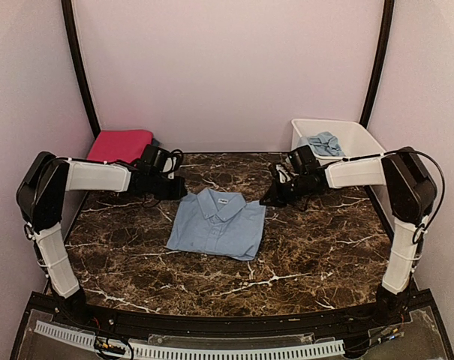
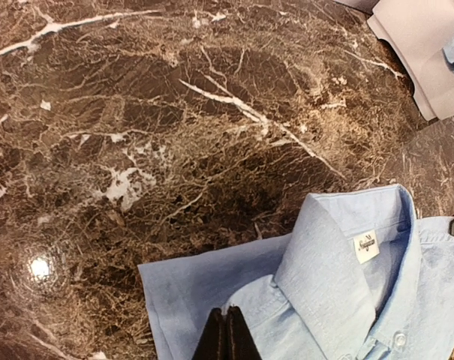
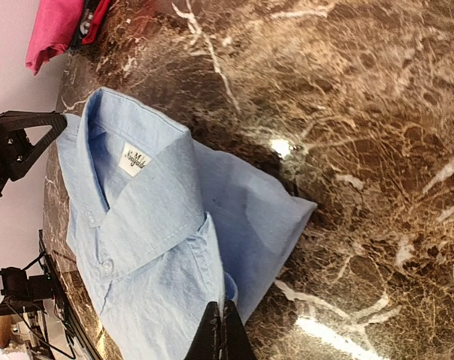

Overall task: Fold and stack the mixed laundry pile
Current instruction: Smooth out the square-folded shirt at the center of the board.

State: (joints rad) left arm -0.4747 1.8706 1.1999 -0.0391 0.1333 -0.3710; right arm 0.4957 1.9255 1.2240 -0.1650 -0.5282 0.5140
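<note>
Now the left gripper (image 1: 180, 189) and the right gripper (image 1: 272, 196) are pressing their fingers together at the shoulders of the folded blue shirt (image 1: 217, 223), which is lying in the middle of the table (image 1: 324, 247). They are probably doing this to tug it straight where it lies, but I cannot tell whether they have caught any cloth.

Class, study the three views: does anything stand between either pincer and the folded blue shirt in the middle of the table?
Nothing visible does. The left pincer and right pincer are both shut right at the blue shirt, one at each shoulder. Whether they actually pinch the cloth cannot be told.
</note>
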